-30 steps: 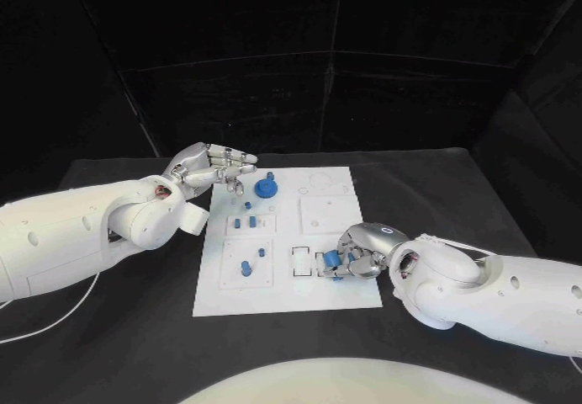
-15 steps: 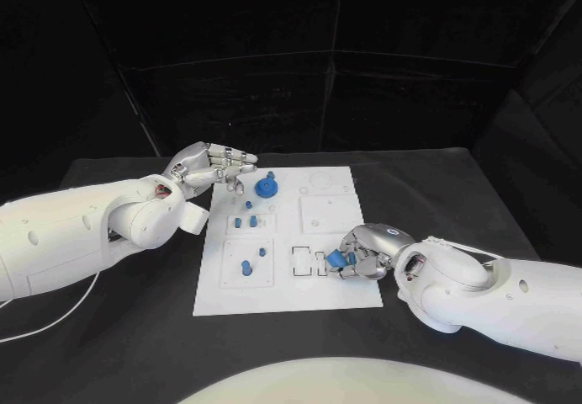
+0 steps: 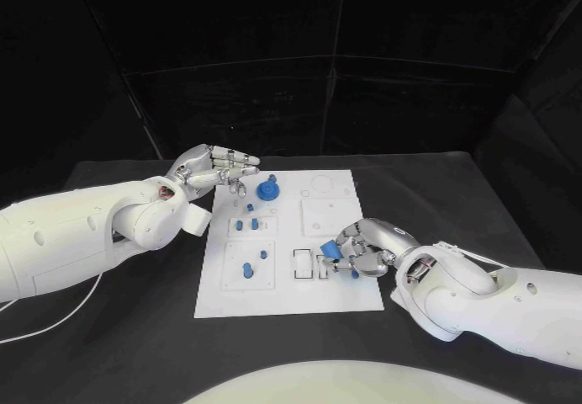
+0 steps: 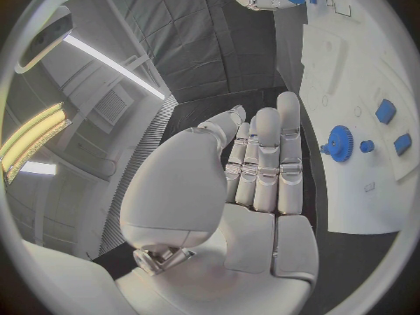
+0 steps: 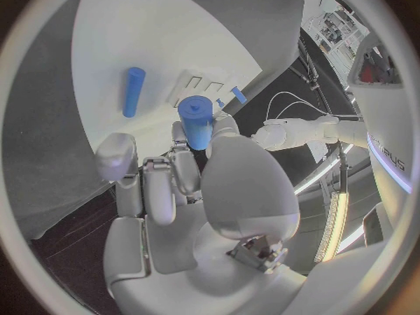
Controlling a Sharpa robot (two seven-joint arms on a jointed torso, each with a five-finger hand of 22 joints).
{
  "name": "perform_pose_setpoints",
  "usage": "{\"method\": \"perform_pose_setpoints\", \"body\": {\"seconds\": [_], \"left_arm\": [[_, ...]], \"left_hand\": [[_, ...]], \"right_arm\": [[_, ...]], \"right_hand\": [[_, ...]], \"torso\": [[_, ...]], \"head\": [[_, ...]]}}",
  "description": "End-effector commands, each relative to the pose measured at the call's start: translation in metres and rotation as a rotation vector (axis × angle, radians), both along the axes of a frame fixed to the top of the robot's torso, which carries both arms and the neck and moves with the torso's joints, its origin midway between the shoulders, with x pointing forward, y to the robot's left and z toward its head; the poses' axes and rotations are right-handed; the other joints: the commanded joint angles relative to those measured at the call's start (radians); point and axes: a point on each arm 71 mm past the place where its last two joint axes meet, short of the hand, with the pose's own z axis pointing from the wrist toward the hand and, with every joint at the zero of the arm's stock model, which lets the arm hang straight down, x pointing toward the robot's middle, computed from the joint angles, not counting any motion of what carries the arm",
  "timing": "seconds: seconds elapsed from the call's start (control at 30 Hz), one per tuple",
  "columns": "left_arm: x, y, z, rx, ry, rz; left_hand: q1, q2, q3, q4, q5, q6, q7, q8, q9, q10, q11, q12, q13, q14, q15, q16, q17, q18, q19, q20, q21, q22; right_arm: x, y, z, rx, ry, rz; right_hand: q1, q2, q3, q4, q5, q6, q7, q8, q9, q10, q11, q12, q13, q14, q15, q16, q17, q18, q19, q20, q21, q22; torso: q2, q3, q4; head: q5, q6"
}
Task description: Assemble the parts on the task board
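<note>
On the left, the left hand (image 3: pixel 216 171) hovers at the far left corner of the task board (image 3: pixel 291 299), with its fingers stretched out side by side and nothing in them. I judge it waits there so that it does not block the other arm. Just beside it on the board stands a blue gear (image 3: pixel 268 189) on its post, and near it lie some small blue parts (image 3: pixel 249 224) in their recesses. A further blue piece (image 3: pixel 247 270) sits in the panel nearer to the robot.

To the right of these, near the middle of the board, are the rectangular slots (image 3: pixel 302 262), which look not yet filled. Beside them the right hand (image 3: pixel 360 253) holds a blue cylinder (image 3: pixel 329 249) between thumb and fingers, a little above the board. In the right wrist view the cylinder (image 5: pixel 196 122) stands out past the fingertips, probably so its free end can go into a seat. Another blue peg (image 5: pixel 133 91) lies flat on the board beyond it. The black worktop (image 3: pixel 121 337) carries the board.
</note>
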Motion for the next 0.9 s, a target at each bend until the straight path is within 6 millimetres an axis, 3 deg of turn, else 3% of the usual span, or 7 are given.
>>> {"method": "perform_pose_setpoints", "body": {"seconds": [0.03, 0.4, 0.73, 0.8, 0.9], "left_arm": [[0.000, -0.002, 0.001, -0.011, 0.001, -0.011], [0.000, -0.004, 0.000, -0.012, 0.002, -0.016], [0.000, -0.005, 0.001, -0.013, 0.001, -0.016], [-0.001, -0.005, 0.001, -0.013, 0.001, -0.016], [-0.001, -0.004, 0.001, -0.012, 0.001, -0.015]], "left_hand": [[-0.008, 0.001, -0.006, 0.002, -0.001, -0.004, 0.004, 0.005, -0.002, -0.007, -0.002, 0.006, 0.001, -0.006, -0.002, -0.002, -0.001, 0.013, -0.006, 0.004, -0.004, -0.001], [-0.007, 0.002, -0.006, 0.001, 0.000, -0.005, 0.003, 0.006, -0.001, -0.007, -0.002, 0.007, 0.001, -0.007, -0.002, -0.002, -0.002, 0.013, -0.006, 0.004, -0.005, -0.002], [-0.007, 0.002, -0.006, 0.001, 0.000, -0.005, 0.003, 0.006, -0.001, -0.007, -0.002, 0.007, 0.001, -0.007, -0.002, -0.002, -0.002, 0.013, -0.006, 0.004, -0.005, -0.002], [-0.007, 0.002, -0.006, 0.001, 0.000, -0.005, 0.003, 0.006, -0.001, -0.007, -0.002, 0.007, 0.001, -0.007, -0.002, -0.002, -0.002, 0.013, -0.006, 0.004, -0.005, -0.002], [-0.007, 0.002, -0.006, 0.001, 0.000, -0.005, 0.003, 0.006, -0.001, -0.007, -0.002, 0.007, 0.001, -0.007, -0.002, -0.002, -0.002, 0.013, -0.006, 0.004, -0.005, -0.002]], "right_arm": [[0.001, 0.005, 0.000, 0.037, 0.022, -0.010], [0.007, 0.031, -0.013, -0.031, 0.121, 0.014], [0.012, 0.042, -0.016, -0.055, 0.108, 0.008], [0.013, 0.042, -0.016, -0.058, 0.099, 0.003], [0.014, 0.041, -0.015, -0.062, 0.088, -0.004]], "right_hand": [[-0.023, 0.012, -0.009, 0.005, -0.012, 0.008, 0.001, 0.001, 0.000, 0.005, 0.000, 0.002, 0.020, 0.086, -0.006, 0.005, 0.176, -0.010, 0.007, -0.002, 0.004, -0.001], [-0.086, 0.039, -0.042, 0.006, -0.094, 0.015, -0.002, -0.001, 0.000, 0.003, -0.002, -0.008, 0.018, 0.084, -0.007, 0.002, 0.171, -0.009, 0.003, -0.004, 0.000, -0.006], [-0.097, 0.050, -0.049, 0.007, -0.113, 0.016, -0.003, -0.001, 0.001, 0.001, -0.002, -0.013, 0.015, 0.083, -0.007, 0.000, 0.167, -0.008, 0.000, -0.004, -0.003, -0.011], [-0.108, 0.054, -0.056, 0.006, -0.139, 0.016, -0.003, -0.001, 0.001, 0.001, -0.003, -0.014, 0.016, 0.083, -0.008, -0.001, 0.165, -0.008, -0.001, -0.004, -0.004, -0.013], [-0.129, 0.059, -0.073, 0.006, -0.222, 0.017, -0.003, 0.000, 0.003, 0.000, -0.003, -0.017, 0.016, 0.082, -0.008, -0.003, 0.163, -0.008, -0.002, -0.005, -0.006, -0.014]], "torso": [[-0.002, -0.0002, 0.0011], [0.000, 0.0001, 0.0022], [0.001, 0.0004, -0.0011], [0.001, -0.0001, -0.0007], [0.000, -0.0008, -0.0002]], "head": [[0.002, 0.000], [0.009, 0.004], [0.018, 0.003], [0.018, 0.002], [0.018, 0.000]]}}
